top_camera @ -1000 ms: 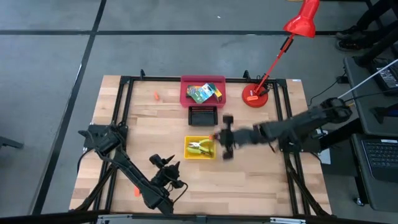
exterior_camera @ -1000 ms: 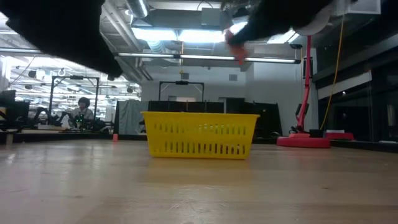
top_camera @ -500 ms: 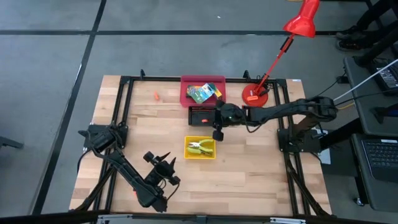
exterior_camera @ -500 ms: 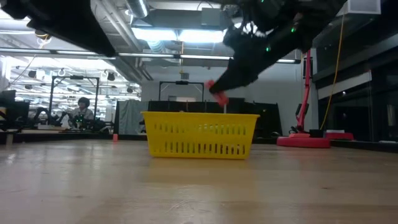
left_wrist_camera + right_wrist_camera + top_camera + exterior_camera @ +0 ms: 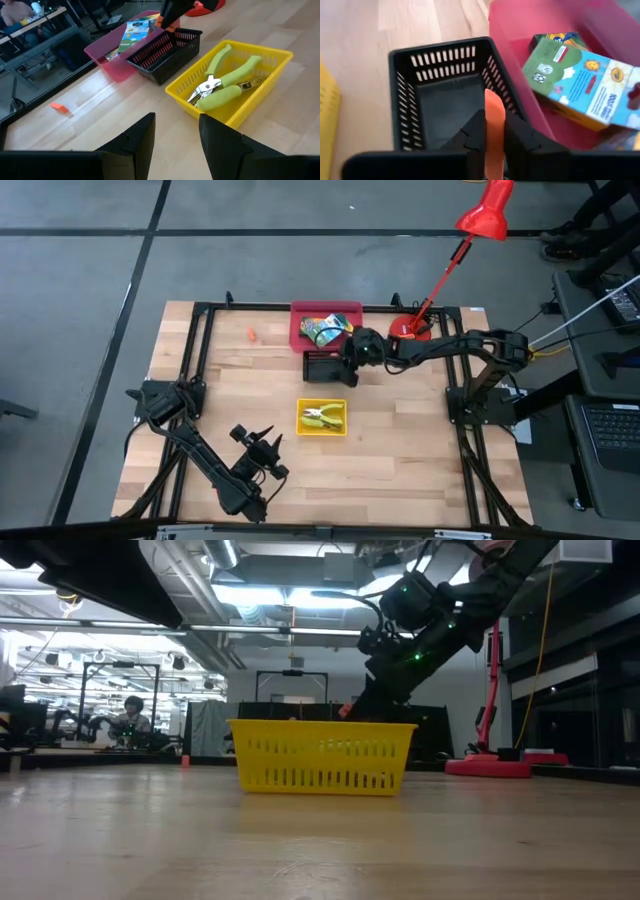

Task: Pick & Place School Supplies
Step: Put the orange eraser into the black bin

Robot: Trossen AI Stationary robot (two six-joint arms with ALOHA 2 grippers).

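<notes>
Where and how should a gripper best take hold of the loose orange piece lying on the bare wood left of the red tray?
Probably from straight above: the orange piece lies flat on the open table with nothing touching it, so fingers can close across its short sides.

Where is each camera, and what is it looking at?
High: above, looking down at the table and both arms.
Low: table level, facing the yellow basket; right arm above.
Left wrist: behind the open left claw, facing the baskets.
Right wrist: right claw pinching an orange piece over the black basket, also in the high view.
</notes>
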